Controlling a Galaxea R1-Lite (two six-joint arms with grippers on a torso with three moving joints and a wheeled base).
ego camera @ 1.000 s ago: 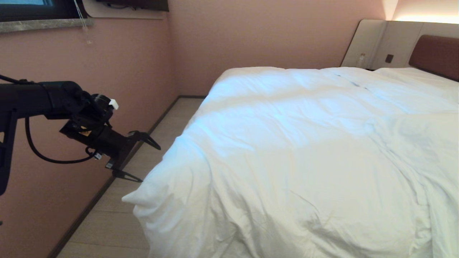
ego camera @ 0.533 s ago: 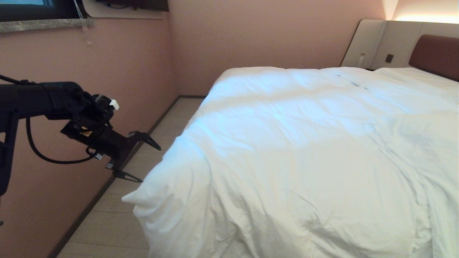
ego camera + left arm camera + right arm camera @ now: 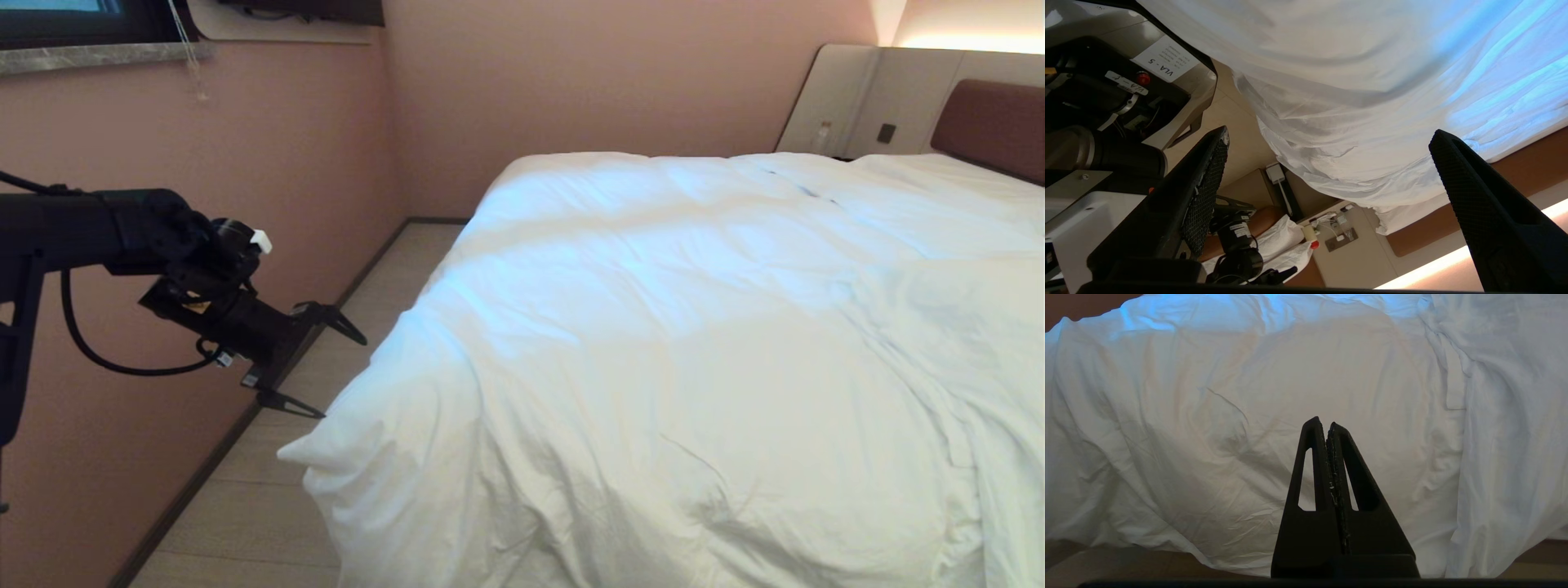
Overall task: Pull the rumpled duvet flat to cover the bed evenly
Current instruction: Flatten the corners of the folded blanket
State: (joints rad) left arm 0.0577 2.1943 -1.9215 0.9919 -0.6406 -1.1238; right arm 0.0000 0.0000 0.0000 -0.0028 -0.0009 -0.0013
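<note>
The left arm reaches in level from the left side of the head view, its wrist bent so that the left gripper (image 3: 331, 363) points toward the near left corner of the bed (image 3: 992, 126) and steeply down. Its two black fingers (image 3: 347, 325) are spread wide apart, one above the other, with nothing between them. The gripper hangs over the strip of wooden floor (image 3: 269, 498) between the pink wall (image 3: 269, 163) and the bed, just beside the duvet (image 3: 694, 367) but apart from it.

The duvet lies across the whole mattress, puffy and creased, with its near left corner jutting out as a soft point below the gripper. A long fold runs down its right side. From the left wrist view the duvet's edge (image 3: 1355, 122) drapes over the side of the bed, and the brown band beyond it is the headboard.

The right gripper (image 3: 1327, 428) shows only in its own wrist view, fingers pressed together and empty, aimed at the duvet's hanging front face (image 3: 1208, 437) without touching it.
</note>
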